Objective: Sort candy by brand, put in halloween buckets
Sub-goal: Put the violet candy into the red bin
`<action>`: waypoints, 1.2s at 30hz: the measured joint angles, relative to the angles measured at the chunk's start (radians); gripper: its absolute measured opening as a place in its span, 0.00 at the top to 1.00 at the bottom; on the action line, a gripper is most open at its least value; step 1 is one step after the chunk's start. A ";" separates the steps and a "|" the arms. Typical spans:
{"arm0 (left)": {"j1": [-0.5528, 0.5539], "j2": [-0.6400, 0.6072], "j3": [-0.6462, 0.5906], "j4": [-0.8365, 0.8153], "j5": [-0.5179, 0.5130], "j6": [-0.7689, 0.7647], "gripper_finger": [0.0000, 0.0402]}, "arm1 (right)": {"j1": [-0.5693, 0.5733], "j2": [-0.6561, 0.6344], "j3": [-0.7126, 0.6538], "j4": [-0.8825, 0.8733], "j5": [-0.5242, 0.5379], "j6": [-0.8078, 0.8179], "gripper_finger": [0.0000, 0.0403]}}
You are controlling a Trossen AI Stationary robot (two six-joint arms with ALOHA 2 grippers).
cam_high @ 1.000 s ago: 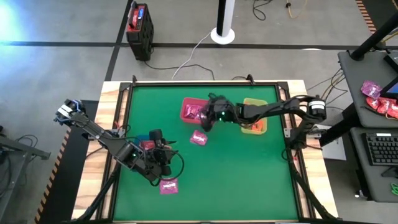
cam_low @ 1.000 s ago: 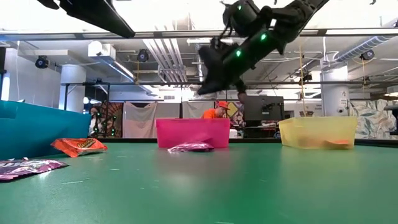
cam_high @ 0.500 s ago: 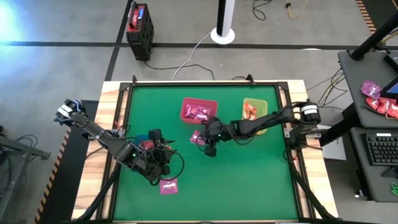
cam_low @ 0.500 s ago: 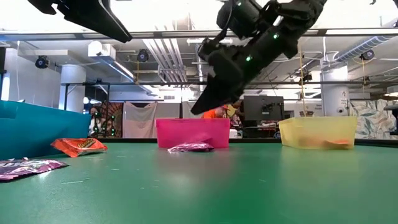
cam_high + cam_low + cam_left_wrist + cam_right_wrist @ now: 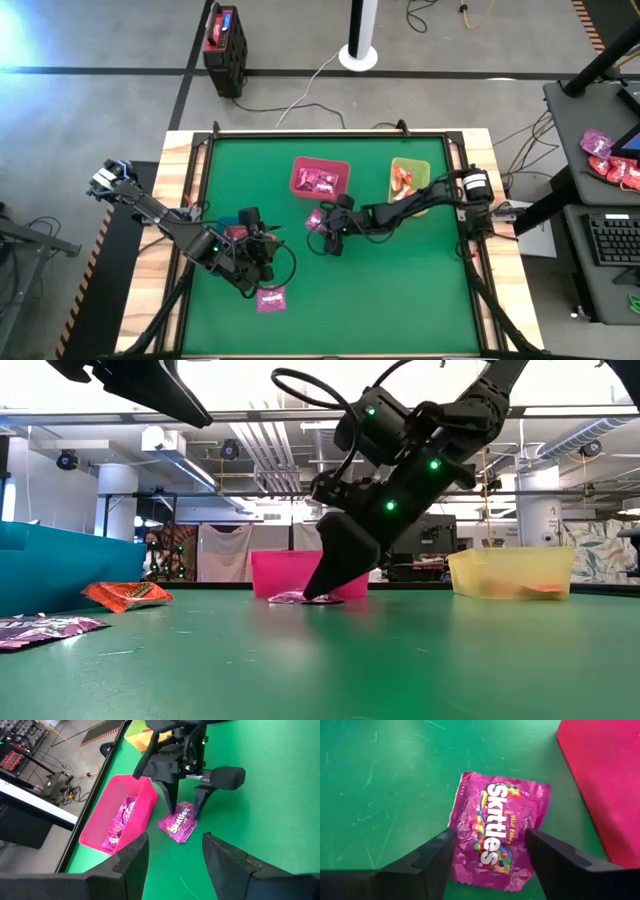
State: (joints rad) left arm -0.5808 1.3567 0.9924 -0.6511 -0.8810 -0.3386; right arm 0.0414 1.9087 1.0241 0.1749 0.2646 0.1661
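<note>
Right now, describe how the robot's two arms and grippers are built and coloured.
Both arms are black, jointed segments with exposed black cable loops. The right arm carries a white-and-black cylindrical joint near its base and small green indicator lights along its wrist. The right gripper has two dark, tapering, pointed fingers. The left gripper is likewise black, with broad matte dark fingers; a blue-and-white fitting sits at that arm's far end.

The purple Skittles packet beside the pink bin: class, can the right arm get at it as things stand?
Probably yes. The right pincer is open, with a finger on either side of the Skittles packet, which lies flat on the green table. Nothing covers it; the pink bin stands beside it.
</note>
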 joint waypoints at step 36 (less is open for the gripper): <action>0.002 0.000 0.000 0.004 0.000 -0.011 0.58 | 0.014 -0.255 -0.004 0.019 0.043 -0.131 0.83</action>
State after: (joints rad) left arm -0.5789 1.3567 0.9924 -0.6470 -0.8814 -0.3496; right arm 0.0554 1.6533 1.0200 0.1943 0.3072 0.0354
